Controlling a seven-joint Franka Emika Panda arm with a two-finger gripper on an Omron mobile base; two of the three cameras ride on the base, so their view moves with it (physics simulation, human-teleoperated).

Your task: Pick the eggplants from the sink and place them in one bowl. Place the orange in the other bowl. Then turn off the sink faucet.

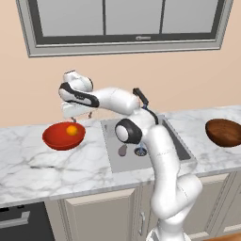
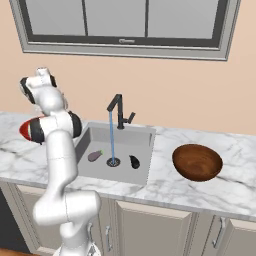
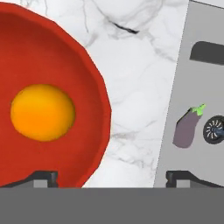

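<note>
The orange (image 3: 42,112) (image 1: 71,130) lies inside the glossy red bowl (image 3: 52,57) (image 1: 52,139) on the counter left of the sink (image 2: 137,140) (image 1: 111,132). My gripper (image 3: 113,178) (image 1: 76,114) hangs open just above that bowl, its fingertips (image 3: 43,177) wide apart and holding nothing. A pale purple eggplant (image 3: 187,128) (image 2: 95,156) (image 1: 123,150) lies on the basin floor beside the drain (image 3: 214,129). The darker eggplant (image 2: 134,161) lies on the drain's other side. The dark brown bowl (image 2: 197,161) (image 1: 225,132) stands right of the sink. The black faucet (image 2: 118,111) pours a thin stream of water (image 2: 111,137).
The white marble counter (image 1: 28,164) runs both ways from the sink, with cabinet doors (image 2: 150,225) below. A wall and a window (image 1: 122,23) stand behind. My own arm (image 1: 155,150) rises in front of the sink and hides part of the basin in the left base view.
</note>
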